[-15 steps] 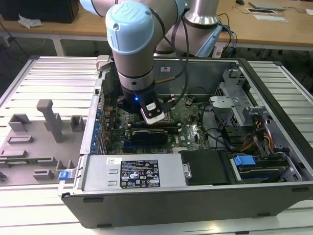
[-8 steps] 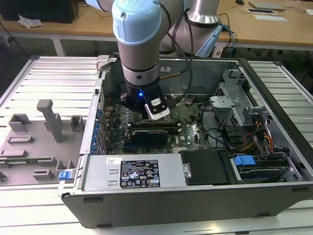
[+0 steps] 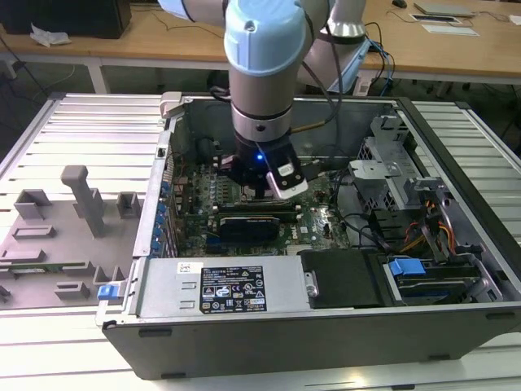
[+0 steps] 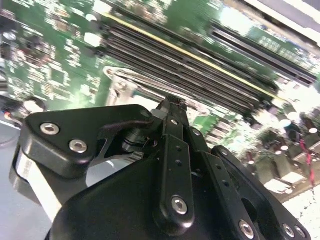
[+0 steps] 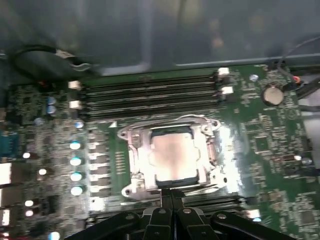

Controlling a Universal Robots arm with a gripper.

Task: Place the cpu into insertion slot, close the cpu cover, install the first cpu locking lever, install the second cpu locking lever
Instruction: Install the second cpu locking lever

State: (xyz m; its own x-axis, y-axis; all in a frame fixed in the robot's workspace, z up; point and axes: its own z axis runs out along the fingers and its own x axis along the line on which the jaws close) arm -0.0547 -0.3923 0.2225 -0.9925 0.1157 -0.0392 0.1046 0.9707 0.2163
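fingers [image 5: 172,197] of the gripper [image 5: 172,191] are pressed together with nothing between them, their tips at the edge of the insertion slot [image 5: 171,156], where the cpu [image 5: 173,158] already lies seated, its pale top showing through the window of the cpu cover [image 5: 141,160], which is folded flat over it. in the second wrist view the closed tips [image 4: 172,106] meet just above the socket's metal frame.

in the exterior view, the open computer case [image 3: 326,326] lies on its side on a ribbed aluminium table [image 3: 89,130]. at the exterior view's left, grey fixture blocks [image 3: 81,199] stand on the table, right beside the case. next comes the case's near wall, then the silver power supply [image 3: 224,287] along it. in the middle the robot arm [image 3: 264,65] comes straight down into the case over the green motherboard [image 3: 326,220], hiding the socket from this camera. at the exterior view's right sit drive cages [image 3: 391,163] and loose cables [image 3: 431,228]. wooden desks [image 3: 163,37] line the far side of the room.

in the first wrist view, long black memory slots [image 5: 150,92] run just beside the socket.
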